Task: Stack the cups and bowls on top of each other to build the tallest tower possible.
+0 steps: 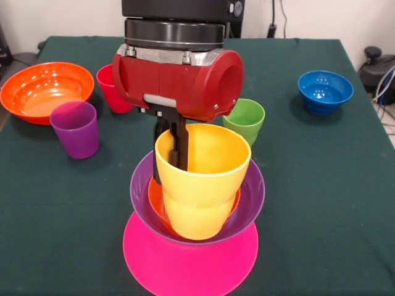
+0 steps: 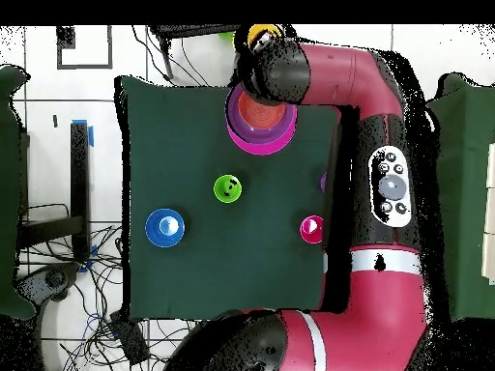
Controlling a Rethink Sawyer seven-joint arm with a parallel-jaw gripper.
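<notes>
looking at it, your tool [image 1: 171, 145] is pinching the yellow cup [image 1: 202, 179] by its rim, one finger inside. the cup hangs upright, straight under the tool, in the air clear of the small orange bowl [image 1: 155, 200] on the tower [image 1: 191, 259], so lifting straight up looks safest.

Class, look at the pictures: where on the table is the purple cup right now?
In the front view, the purple cup stands upright at the left, just in front of the large orange bowl and left of the red cup, apart from the tower.
</notes>
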